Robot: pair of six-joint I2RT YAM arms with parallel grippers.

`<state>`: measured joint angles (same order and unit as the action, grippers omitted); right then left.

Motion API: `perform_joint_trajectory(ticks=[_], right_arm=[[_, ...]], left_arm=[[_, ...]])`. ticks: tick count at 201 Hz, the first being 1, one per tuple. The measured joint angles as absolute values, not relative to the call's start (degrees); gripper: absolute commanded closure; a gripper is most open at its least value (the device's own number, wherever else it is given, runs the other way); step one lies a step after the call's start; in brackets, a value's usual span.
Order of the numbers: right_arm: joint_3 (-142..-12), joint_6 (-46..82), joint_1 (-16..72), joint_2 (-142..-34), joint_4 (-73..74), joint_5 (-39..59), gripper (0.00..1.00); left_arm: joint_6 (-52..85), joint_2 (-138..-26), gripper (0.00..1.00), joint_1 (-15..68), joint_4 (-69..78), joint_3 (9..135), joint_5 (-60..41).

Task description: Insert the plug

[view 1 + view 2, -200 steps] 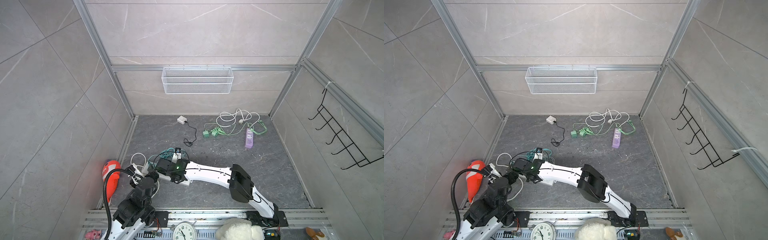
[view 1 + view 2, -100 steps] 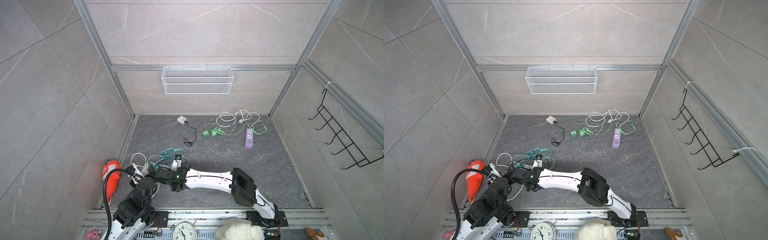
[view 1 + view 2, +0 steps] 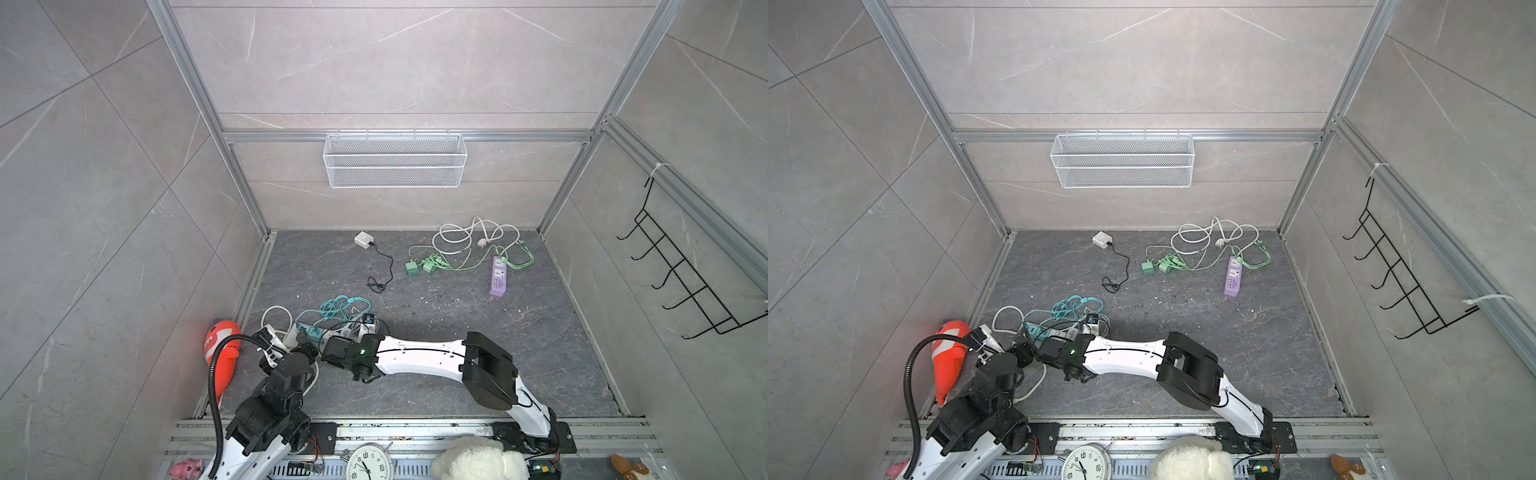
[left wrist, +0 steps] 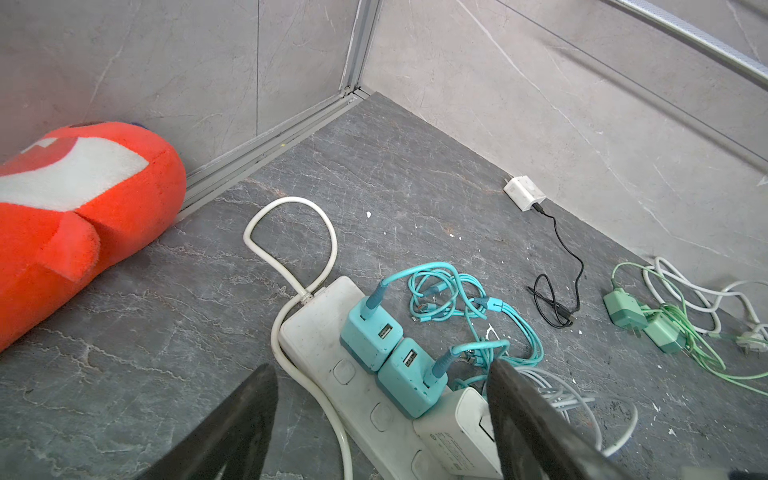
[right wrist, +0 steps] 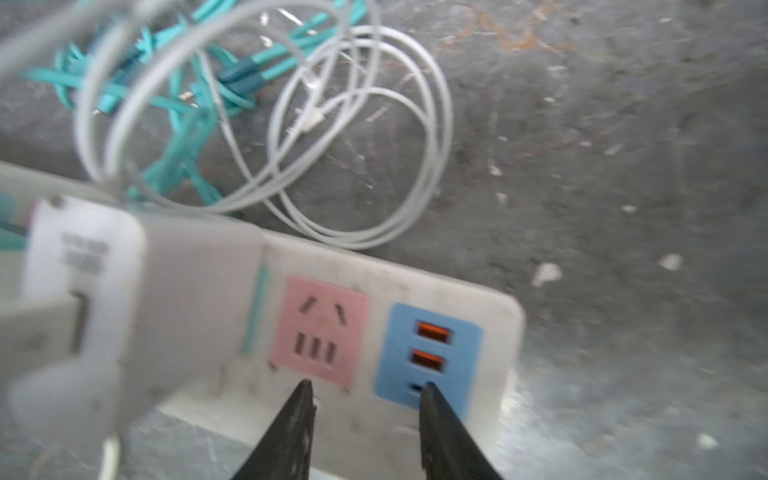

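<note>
— Progress?
— Hard to say. The white plug (image 4: 455,430) sits on the power strip (image 4: 316,328) on the table (image 4: 415,166), beside two teal chargers (image 4: 370,336); flush or tilted, I can't tell. The pink socket (image 5: 320,328) next along is empty.
— And the fingers?
— Left fingers (image 4: 232,428) gape wide astride the strip; right fingers (image 5: 291,432) stand narrow over its edge. Both hold nothing.

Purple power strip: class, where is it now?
In a top view the purple power strip lies on the floor near its back-right corner, right of the green chargers.
</note>
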<state>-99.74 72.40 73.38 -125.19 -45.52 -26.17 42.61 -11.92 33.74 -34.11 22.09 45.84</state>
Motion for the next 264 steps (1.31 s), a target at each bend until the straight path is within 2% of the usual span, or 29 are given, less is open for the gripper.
perform_joint_trajectory(ticks=[32, 59, 105, 150, 199, 264], right_arm=[[-92.31, 71.29, 71.72, -117.03, -44.75, -25.26, 0.52], [-86.15, 68.47, 67.31, -110.17, -42.26, -23.46, 0.51], [-77.60, 60.16, 55.27, -103.13, -38.68, -18.76, 0.50], [-75.02, 51.03, 42.48, -100.47, -36.71, -14.50, 0.50], [-73.76, 44.10, 33.69, -99.26, -35.59, -11.92, 0.51], [-67.20, 38.65, 32.75, -93.23, -33.32, -7.55, 0.51]], left_arm=[[39.48, -16.45, 0.15, 33.74, -30.81, 22.87, 42.52], [36.69, -26.35, 0.15, 33.71, -26.48, 24.99, 38.39], [33.34, -43.77, 0.15, 33.74, -16.34, 30.35, 33.04], [29.82, -61.41, 0.15, 33.91, -8.10, 38.70, 30.87], [26.83, -84.03, 0.12, 34.09, -6.98, 57.56, 32.32], [25.54, -111.39, 0.13, 27.57, -14.98, 90.85, 29.10]])
